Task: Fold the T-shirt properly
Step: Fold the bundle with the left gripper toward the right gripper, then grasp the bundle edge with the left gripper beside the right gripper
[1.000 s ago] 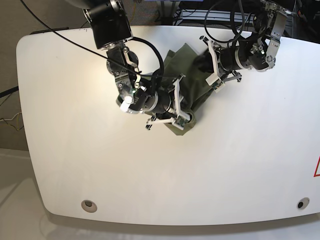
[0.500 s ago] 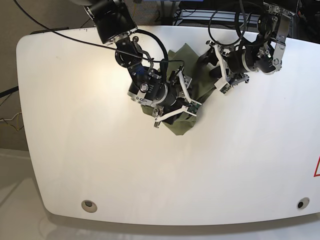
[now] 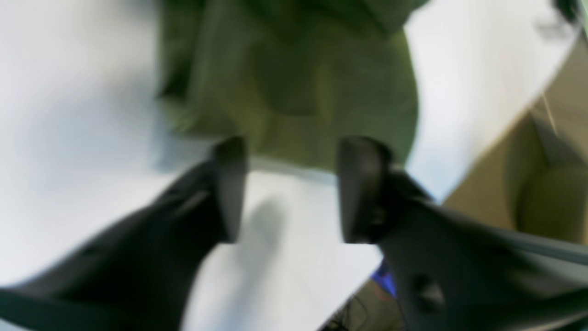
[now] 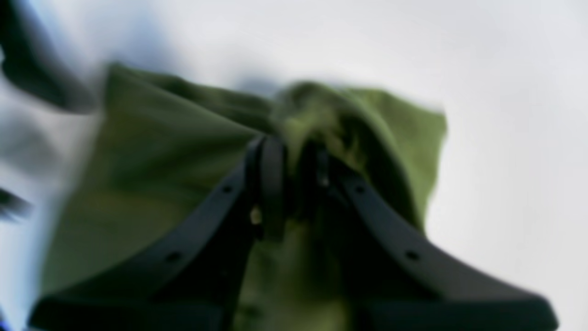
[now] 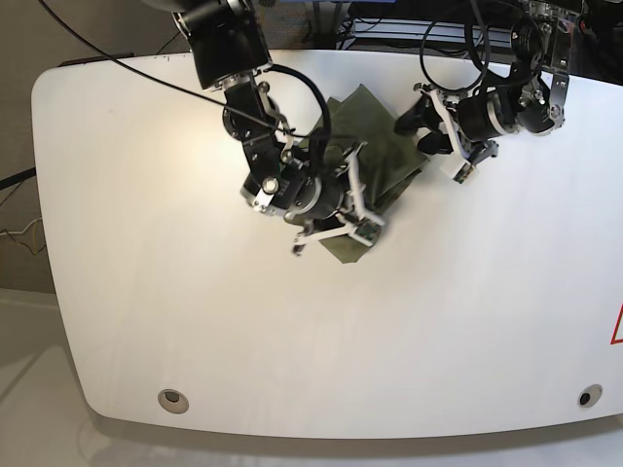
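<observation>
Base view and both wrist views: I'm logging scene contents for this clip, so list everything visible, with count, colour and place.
T-shirt: one, olive green, crumpled at the table's far middle.
Table: one, white, rounded corners, fills the base view.
Round inserts: two, dark, near the table's front corners.
Cables: several, black, looping over the arms at the far edge.
Right hand: one, black, closed on a bunch of the T-shirt.
Left hand: one, black, jaws apart over bare table just short of the shirt's edge.
</observation>
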`<act>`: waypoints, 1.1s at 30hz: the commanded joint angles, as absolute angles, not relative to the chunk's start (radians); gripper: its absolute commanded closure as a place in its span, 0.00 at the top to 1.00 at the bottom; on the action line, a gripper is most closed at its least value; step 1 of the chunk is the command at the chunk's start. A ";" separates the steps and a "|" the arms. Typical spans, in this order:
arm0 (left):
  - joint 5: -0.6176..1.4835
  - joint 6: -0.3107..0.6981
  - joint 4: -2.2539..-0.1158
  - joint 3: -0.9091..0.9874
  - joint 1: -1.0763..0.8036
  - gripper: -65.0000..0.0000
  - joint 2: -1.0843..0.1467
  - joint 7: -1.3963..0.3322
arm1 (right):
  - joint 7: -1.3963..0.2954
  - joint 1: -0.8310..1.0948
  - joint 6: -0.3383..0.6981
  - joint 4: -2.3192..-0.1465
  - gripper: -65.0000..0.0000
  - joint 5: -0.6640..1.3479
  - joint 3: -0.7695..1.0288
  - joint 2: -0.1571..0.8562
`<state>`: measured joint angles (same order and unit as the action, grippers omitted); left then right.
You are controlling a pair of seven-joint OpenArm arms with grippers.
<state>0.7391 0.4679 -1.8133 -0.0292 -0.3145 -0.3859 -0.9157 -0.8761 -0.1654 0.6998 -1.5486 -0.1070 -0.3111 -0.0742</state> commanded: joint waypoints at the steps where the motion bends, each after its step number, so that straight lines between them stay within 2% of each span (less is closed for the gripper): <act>1: 0.712 0.474 -1.810 -0.016 -0.310 0.20 -0.383 -0.840 | -0.858 -0.189 0.698 -1.529 0.09 -0.085 -0.296 -0.079; 3: 0.679 0.474 -1.795 -0.015 -0.305 0.05 -0.376 -0.824 | -0.858 -0.189 0.698 -1.509 0.07 -0.073 -0.288 -0.078; 5: 0.647 0.472 -1.778 -0.023 -0.295 0.01 -0.368 -0.818 | -0.858 -0.189 0.698 -1.491 0.05 -0.056 -0.283 -0.077; 8: 0.611 0.469 -1.738 -0.044 -0.286 0.00 -0.350 -0.822 | -0.870 -0.203 0.698 -1.457 0.00 -0.008 -0.255 -0.073; 15: 0.529 0.467 -1.663 -0.079 -0.219 0.00 -0.321 -0.831 | -0.889 -0.188 0.698 -1.484 0.00 0.073 -0.205 -0.050; 16: 0.529 0.465 -1.671 -0.101 -0.208 0.02 -0.325 -0.837 | -0.899 -0.179 0.698 -1.521 0.00 0.087 -0.198 -0.043; 19: 0.539 0.460 -1.694 -0.143 -0.184 0.18 -0.336 -0.856 | -0.915 -0.160 0.698 -1.606 0.03 0.102 -0.183 -0.030; 21: 0.551 0.457 -1.706 -0.163 -0.174 0.33 -0.344 -0.869 | -0.921 -0.149 0.698 -1.651 0.04 0.101 -0.176 -0.027; 23: 0.572 0.452 -1.714 -0.182 -0.165 0.44 -0.354 -0.872 | -0.924 -0.137 0.698 -1.697 0.06 0.096 -0.180 -0.028; 25: 0.593 0.446 -1.718 -0.198 -0.155 0.51 -0.367 -0.871 | -0.926 -0.124 0.698 -1.738 0.07 0.092 -0.187 -0.032; 27: 0.607 0.441 -1.719 -0.212 -0.144 0.54 -0.381 -0.869 | -0.927 -0.112 0.698 -1.776 0.07 0.085 -0.197 -0.037; 29: 0.631 0.441 -1.716 -0.226 -0.127 0.62 -0.397 -0.869 | -0.944 -0.092 0.698 -1.820 0.07 0.083 -0.217 -0.040; 33: 0.648 0.439 -1.709 -0.241 -0.102 0.61 -0.416 -0.860 | -0.952 -0.082 0.698 -1.847 0.06 0.076 -0.257 -0.054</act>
